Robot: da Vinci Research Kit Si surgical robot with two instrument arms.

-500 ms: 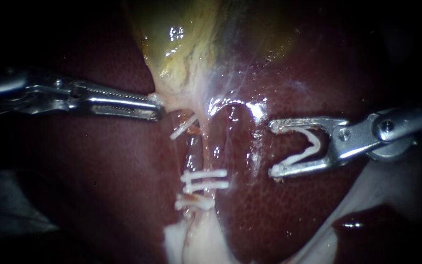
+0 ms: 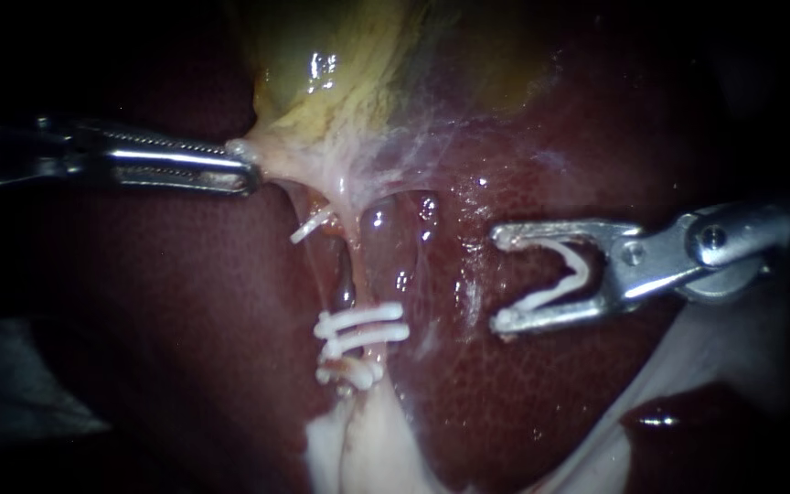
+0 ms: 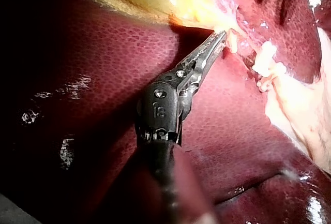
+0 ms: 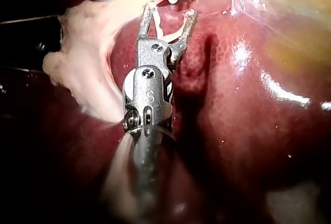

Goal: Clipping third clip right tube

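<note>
**loaded end effector faces the tube from 3 o'clock**

the right instrument [image 2: 502, 279] carries its end effector wide, with a loaded clip [image 2: 567, 273] seated between the two jaws and the mouth open toward 9 o'clock. it hangs over the liver [image 2: 550, 393], apart from any tube. in the endoscope view the clipped tube [image 2: 347, 279] lies at 9 o'clock of that mouth, near but not inside it. its long axis runs 12 to 6, square across the jaws. the left instrument [image 2: 247, 176] has its end effector clamped on the pale lower edge of the gallbladder [image 2: 340, 82], at 11 o'clock of the tube, so the right arm is the free one.

the tube looks thin, reddish and glossy. a single clip [image 2: 311, 224] sits askew near its upper end and stacked clips [image 2: 363, 327] cross its lower end. the bare stretch between them seems the likely spot. whether this or the fine pale strand beside it is the right tube, i cannot tell.
</note>
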